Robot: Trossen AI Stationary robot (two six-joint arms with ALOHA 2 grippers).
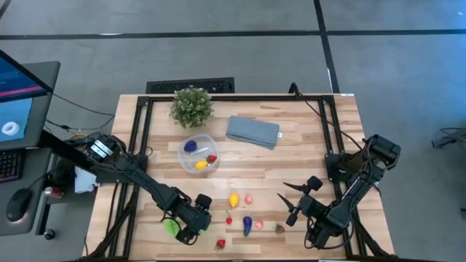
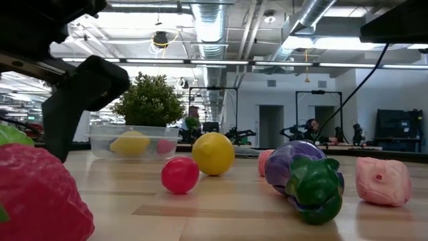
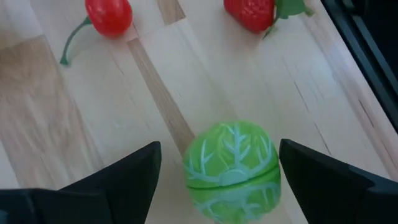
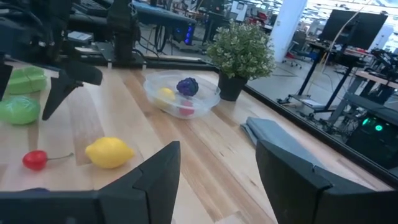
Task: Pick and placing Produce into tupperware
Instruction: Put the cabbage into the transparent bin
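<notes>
Though its lower edge is cut off, the green cabbage [image 3: 231,171] shows clearly. It lies on the counter [image 3: 74,124] between the left fingers [image 3: 127,177], spread apart and not touching it.

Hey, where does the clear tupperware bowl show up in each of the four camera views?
High view: tupperware sits centre-left, just below the potted plant.
Low view: tupperware stands left of centre at the back, in front of the potted plant.
Left wrist view: not in it.
Right wrist view: tupperware lies upper middle, next to the potted plant.
Shared landmark: the potted plant.
</notes>
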